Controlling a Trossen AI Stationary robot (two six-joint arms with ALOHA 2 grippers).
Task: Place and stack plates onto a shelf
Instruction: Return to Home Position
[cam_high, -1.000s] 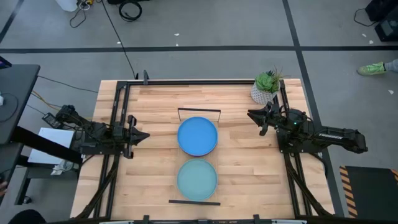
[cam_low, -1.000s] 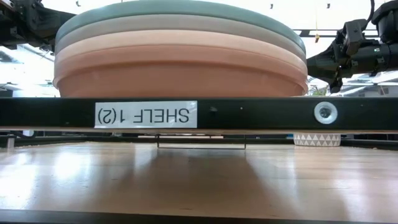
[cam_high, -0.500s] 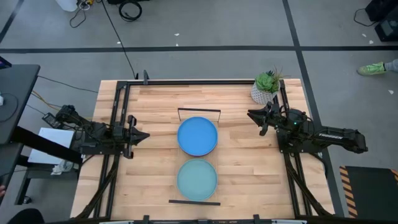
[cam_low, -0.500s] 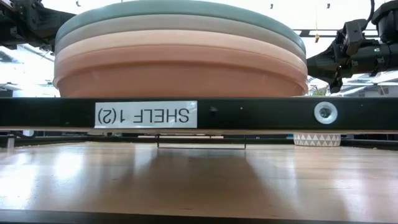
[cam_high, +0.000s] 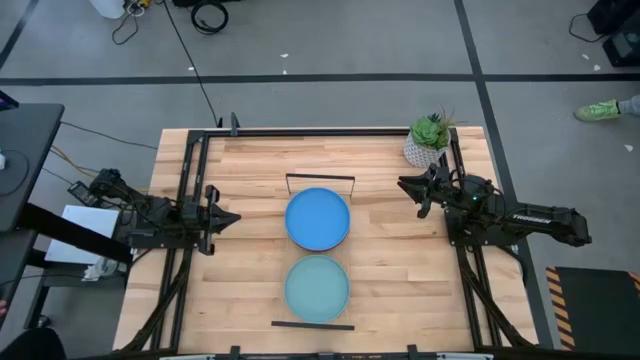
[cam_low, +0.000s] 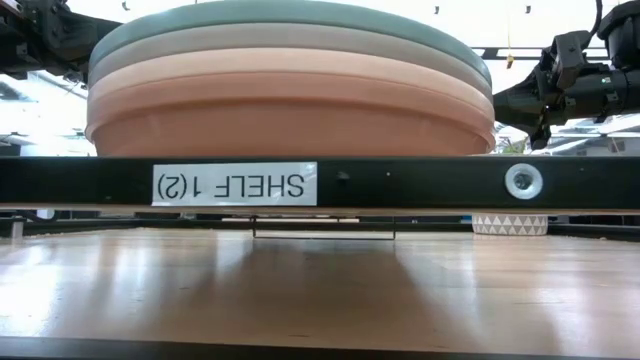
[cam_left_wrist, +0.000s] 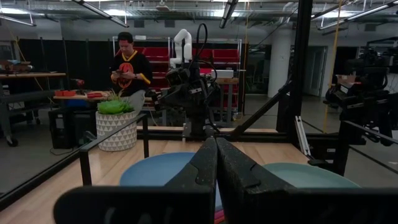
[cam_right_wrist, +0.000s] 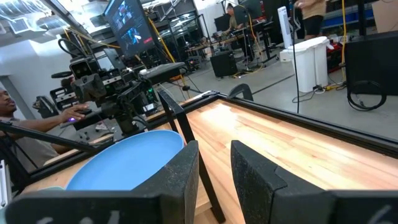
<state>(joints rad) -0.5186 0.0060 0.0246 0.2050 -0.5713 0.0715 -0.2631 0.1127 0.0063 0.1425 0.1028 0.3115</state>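
Note:
Two stacks of plates stand on the shelf (cam_high: 312, 324) in mid-table. The far stack has a blue plate (cam_high: 318, 218) on top, the near one a light aqua plate (cam_high: 317, 287). The low view shows the near stack (cam_low: 290, 95) side-on: aqua, grey, tan and orange layers above the black rail (cam_low: 420, 184) labelled SHELF 1(2). My left gripper (cam_high: 232, 217) is shut and hovers left of the blue plate. My right gripper (cam_high: 405, 185) is open with a narrow gap and hovers right of the far stack. Neither touches a plate.
A white potted plant (cam_high: 428, 140) stands at the far right corner, just behind my right arm. Black frame bars (cam_high: 190, 180) run along the table's edges. In the wrist views, people show at benches in the room beyond the table.

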